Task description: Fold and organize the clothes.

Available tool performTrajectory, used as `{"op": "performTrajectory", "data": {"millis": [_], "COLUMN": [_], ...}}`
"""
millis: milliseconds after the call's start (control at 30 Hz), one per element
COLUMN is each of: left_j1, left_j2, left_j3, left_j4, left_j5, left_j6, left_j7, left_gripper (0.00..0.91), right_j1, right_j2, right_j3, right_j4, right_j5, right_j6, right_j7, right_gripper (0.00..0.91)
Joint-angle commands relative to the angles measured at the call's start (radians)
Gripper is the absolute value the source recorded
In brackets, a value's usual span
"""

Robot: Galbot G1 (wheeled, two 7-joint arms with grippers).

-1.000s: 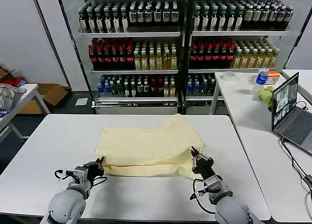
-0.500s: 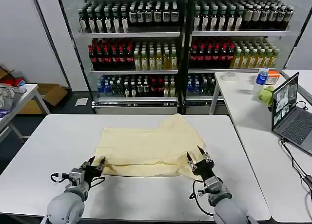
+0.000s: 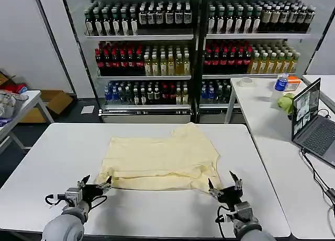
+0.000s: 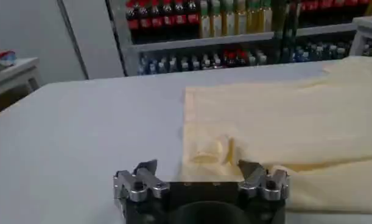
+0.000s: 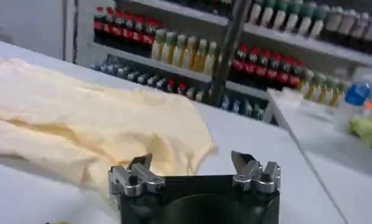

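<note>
- Left gripper [image 3: 95, 187], jaws apart and empty, sits just off the shirt's near left corner.
- Right gripper [image 3: 225, 186], jaws apart, sits off its near right corner.
- Pale yellow cotton T-shirt [image 3: 159, 158] lies partly folded mid white tabletop [image 3: 63, 152].
- Beyond, shelves [image 3: 193, 36] hold bottled drinks.

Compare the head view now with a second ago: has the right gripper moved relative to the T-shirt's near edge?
Yes. The right gripper has drawn back toward the robot, off the T-shirt and onto bare table, its fingers now open.

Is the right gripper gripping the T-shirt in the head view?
No, the right gripper is open, just off the T-shirt's near corner, holding nothing.
</note>
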Motion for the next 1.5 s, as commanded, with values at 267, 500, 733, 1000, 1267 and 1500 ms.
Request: {"op": "performTrajectory", "data": {"millis": [267, 500, 733, 1000, 1267, 1500], "left_j1": [0.01, 0.014, 0.03, 0.035, 0.07, 0.093], "left_j2": [-0.012, -0.011, -0.003, 0.001, -0.004, -0.008], "left_j3": [0.035, 0.03, 0.019, 0.015, 0.017, 0.001], "left_j4": [0.038, 0.044, 0.042, 0.028, 0.009, -0.015], "left_j5": [-0.005, -0.01, -0.021, -0.028, -0.024, -0.026], "left_j6": [-0.029, -0.026, -0.029, -0.032, -0.039, -0.04], "left_j7": [-0.003, 0.006, 0.01, 0.011, 0.013, 0.013], "left_gripper": [0.01, 0.01, 0.01, 0.01, 0.01, 0.01], "right_j1": [-0.068, -0.078, -0.073, -0.082, -0.128, -0.159], "right_j2": [0.058, 0.069, 0.067, 0.067, 0.06, 0.059], "right_j3": [0.014, 0.016, 0.018, 0.027, 0.053, 0.074], "right_j4": [0.012, 0.022, 0.02, 0.025, 0.063, 0.1], "right_j5": [0.084, 0.07, 0.052, 0.039, 0.029, 0.044], "right_j6": [-0.037, -0.032, -0.022, 0.005, 0.01, 0.001], "right_j7": [0.03, 0.029, 0.022, -0.004, -0.018, -0.013], "right_gripper": [0.0, 0.0, 0.0, 0.0, 0.0, 0.0]}}
